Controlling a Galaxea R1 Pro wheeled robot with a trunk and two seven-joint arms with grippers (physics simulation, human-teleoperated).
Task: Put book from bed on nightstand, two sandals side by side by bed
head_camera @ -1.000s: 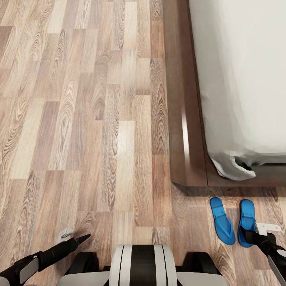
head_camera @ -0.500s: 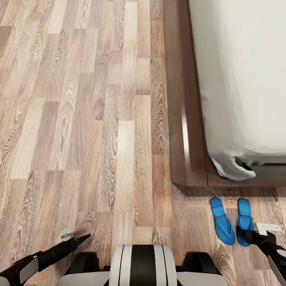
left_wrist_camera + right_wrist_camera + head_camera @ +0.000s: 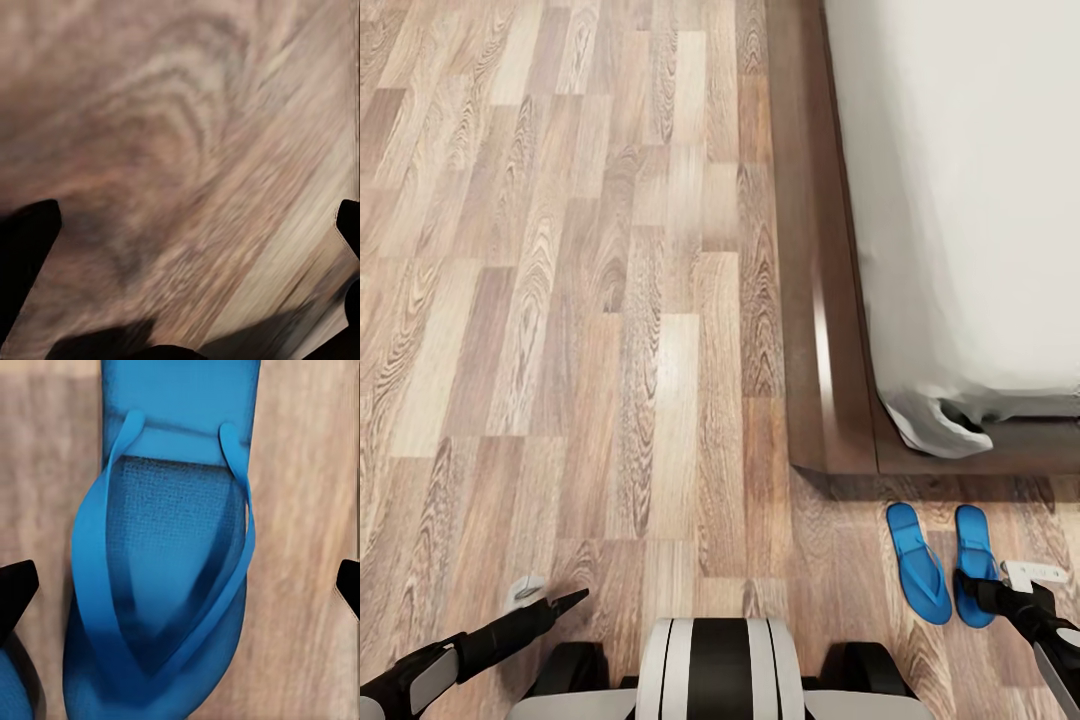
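Sandals first: my right end effector [image 3: 972,583], spread open over the bright blue flip-flop [image 3: 169,577], should lift straight up, nudging nothing.

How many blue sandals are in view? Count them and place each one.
2. One sandal lies on the wood floor just past the bed's foot corner. The other sandal lies beside it, partly under the right gripper.
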